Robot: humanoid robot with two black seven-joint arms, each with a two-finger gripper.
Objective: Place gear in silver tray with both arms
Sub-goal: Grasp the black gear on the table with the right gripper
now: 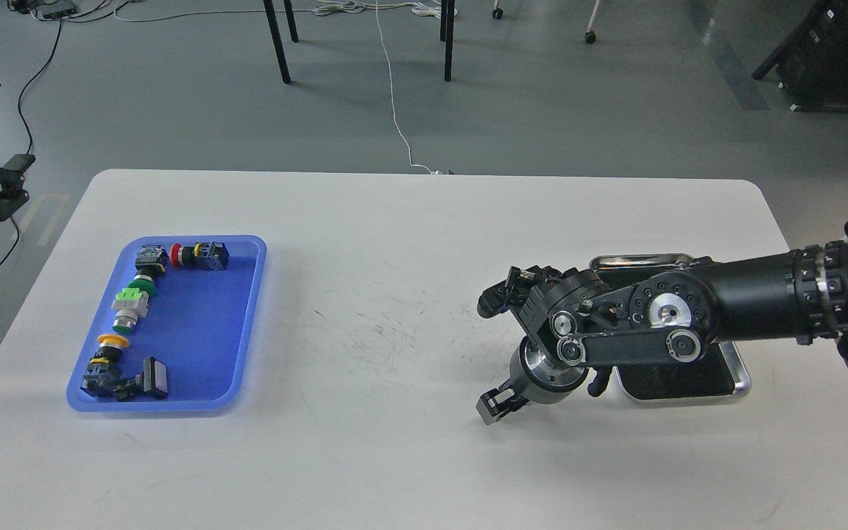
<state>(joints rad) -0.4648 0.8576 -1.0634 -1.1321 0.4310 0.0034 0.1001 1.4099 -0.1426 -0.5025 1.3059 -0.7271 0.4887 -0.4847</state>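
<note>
White table [409,243] fills my view. My right arm [755,298] reaches in from the right, lying across the silver tray [740,379], which sits at the table's right side, mostly hidden beneath it. My right gripper [494,353] hangs just left of that tray, fingers partly open, holding nothing. Far left, the blue tray [247,316] holds the gear [129,309]. My left gripper [4,191] sits off the table's left edge; can't tell its state.
</note>
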